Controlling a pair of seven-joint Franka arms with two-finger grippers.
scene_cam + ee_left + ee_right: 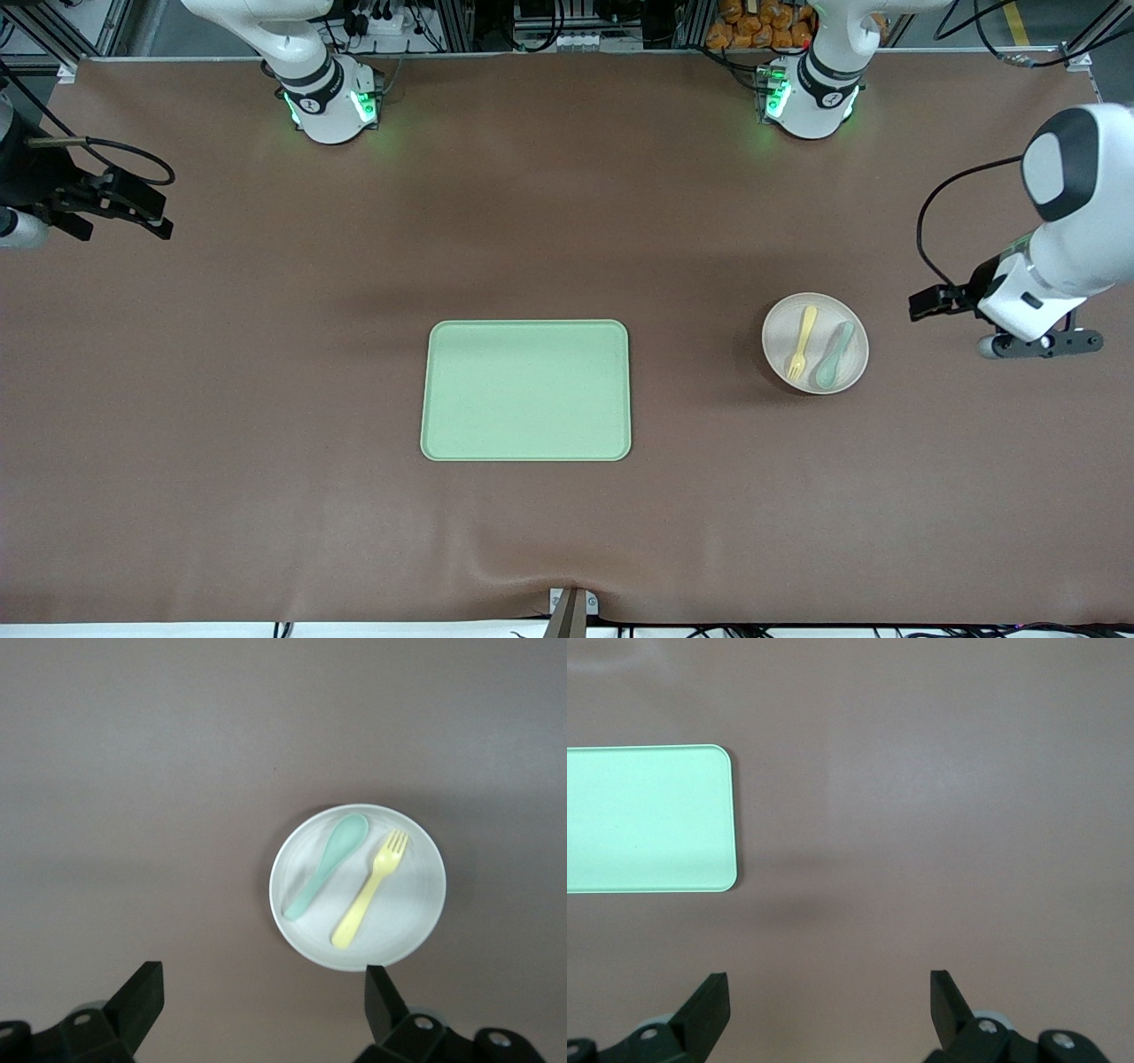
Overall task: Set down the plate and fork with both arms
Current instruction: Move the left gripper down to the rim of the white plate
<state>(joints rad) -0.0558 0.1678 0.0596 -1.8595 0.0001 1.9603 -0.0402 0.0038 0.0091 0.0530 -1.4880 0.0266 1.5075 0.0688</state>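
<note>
Near the worktop's edge at the left arm's end: left gripper (1032, 341), fingers wide apart, holding nothing. Just beside: plate (815, 343) with fork (802, 341) and spoon (834, 354) on it. Likely light, stiff, slippery; best pinched at rim and handle. Right gripper (124, 208) waiting by the other end, spread wide, holding nothing. Tines clearest in left wrist view; tray (647, 819) corner in right wrist view.

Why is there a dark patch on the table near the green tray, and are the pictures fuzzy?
Front view: soft shadows darken the table above the tray and beside the plate, all sharp. Right wrist view: a faint shadow smudge beside the tray; the end effector fingers look slightly soft. Left wrist view: fork crisp.
</note>
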